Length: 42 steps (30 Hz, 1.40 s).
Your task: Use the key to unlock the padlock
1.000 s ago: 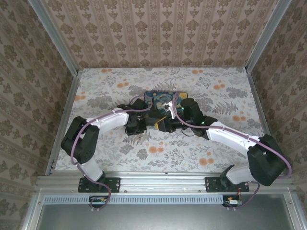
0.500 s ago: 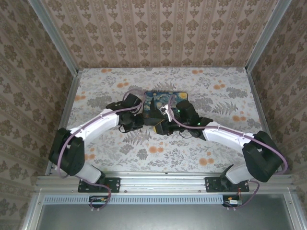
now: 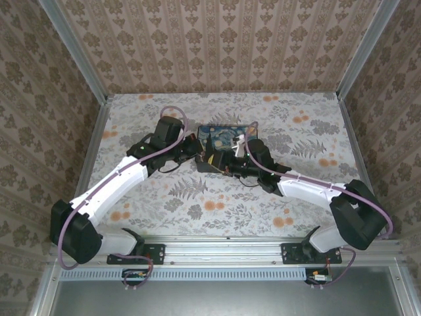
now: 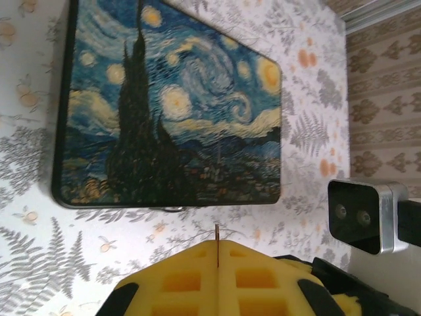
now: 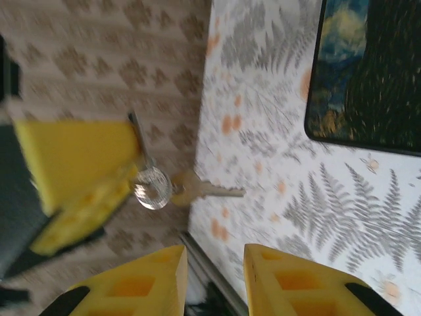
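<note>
The key point(image 4: 217, 236) is a thin dark metal strip seen edge-on, pinched between the yellow fingers of my left gripper point(image 4: 217, 245), which is shut on it. In the right wrist view the same strip point(image 5: 137, 131) sticks out of the left gripper's yellow finger point(image 5: 72, 164), with a shiny ring point(image 5: 152, 187) and a brass-coloured key point(image 5: 205, 191) dangling from it. My right gripper point(image 5: 214, 253) stands open just below them, nothing between its fingers. From above, the left gripper point(image 3: 196, 148) and right gripper point(image 3: 221, 164) sit close together at the box's front left. The padlock is hidden.
A black box with a blue-and-yellow painted lid point(image 3: 228, 137) lies mid-table, its front edge point(image 4: 164, 201) just ahead of my left fingers. The right wrist's camera block point(image 4: 362, 214) is close on the right. Wallpapered walls enclose the floral table point(image 3: 296, 197).
The left arm has stretched out, its elbow swinging left and its gripper moving back towards the box's left side. The right gripper has shifted slightly back and opened a little.
</note>
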### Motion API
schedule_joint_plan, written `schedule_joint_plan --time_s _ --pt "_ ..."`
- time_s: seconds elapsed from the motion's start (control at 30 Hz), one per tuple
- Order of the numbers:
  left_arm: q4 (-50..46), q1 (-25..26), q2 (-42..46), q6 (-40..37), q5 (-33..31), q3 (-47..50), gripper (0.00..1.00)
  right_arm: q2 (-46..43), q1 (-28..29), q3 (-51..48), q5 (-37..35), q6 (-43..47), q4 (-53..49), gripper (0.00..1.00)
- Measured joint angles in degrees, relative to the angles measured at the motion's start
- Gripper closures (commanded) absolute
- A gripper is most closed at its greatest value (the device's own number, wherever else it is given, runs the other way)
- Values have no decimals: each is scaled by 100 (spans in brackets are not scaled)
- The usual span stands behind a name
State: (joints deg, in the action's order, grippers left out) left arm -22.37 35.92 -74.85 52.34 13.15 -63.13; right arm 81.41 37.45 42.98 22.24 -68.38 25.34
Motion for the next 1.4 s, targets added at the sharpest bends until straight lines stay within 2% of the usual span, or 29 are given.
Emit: schedule_joint_plan --time_s 0.23,0.4,0.7,1.4 --pt "911 -2 114 258 20 127 100 -240 -122 -61 -612 -1502 887 73" --pt "1491 -35 125 492 20 332 100 -232 -131 -74 -822 -1965 1222 73" --pt "1937 -72 122 756 79 422 100 138 -131 -74 -898 -2173 1578 76" --pt "2033 -105 122 946 236 448 100 461 -131 -61 -874 -2262 2256 80"
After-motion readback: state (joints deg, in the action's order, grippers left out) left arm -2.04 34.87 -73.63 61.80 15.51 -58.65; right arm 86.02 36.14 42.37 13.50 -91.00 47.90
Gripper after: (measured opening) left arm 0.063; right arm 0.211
